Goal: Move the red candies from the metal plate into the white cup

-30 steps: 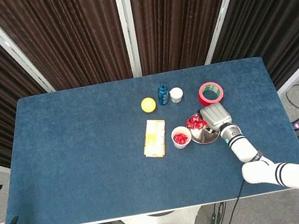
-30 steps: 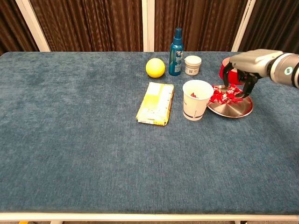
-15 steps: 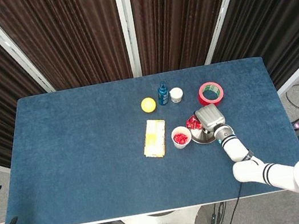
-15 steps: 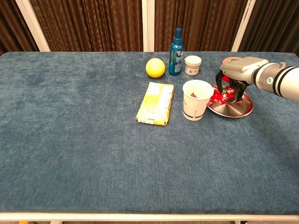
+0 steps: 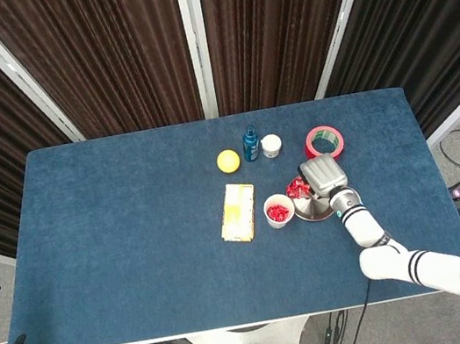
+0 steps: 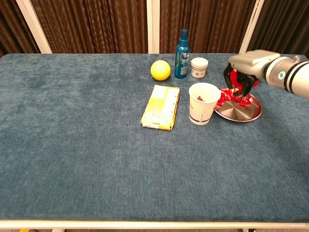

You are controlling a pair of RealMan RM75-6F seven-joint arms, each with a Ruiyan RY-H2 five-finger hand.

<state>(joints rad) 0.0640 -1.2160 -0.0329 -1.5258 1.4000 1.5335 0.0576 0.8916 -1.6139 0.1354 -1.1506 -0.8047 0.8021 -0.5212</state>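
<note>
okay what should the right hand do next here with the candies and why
Probably carry the right hand sideways until it is over the white cup, then let go. Its fingers seem to pinch a red candy just above the metal plate, the cup stands right beside the plate, and more candies remain.

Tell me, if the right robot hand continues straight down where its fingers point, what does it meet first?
Probably the red candies on the metal plate; the right robot hand hangs just above them, though depth is unclear.
</note>
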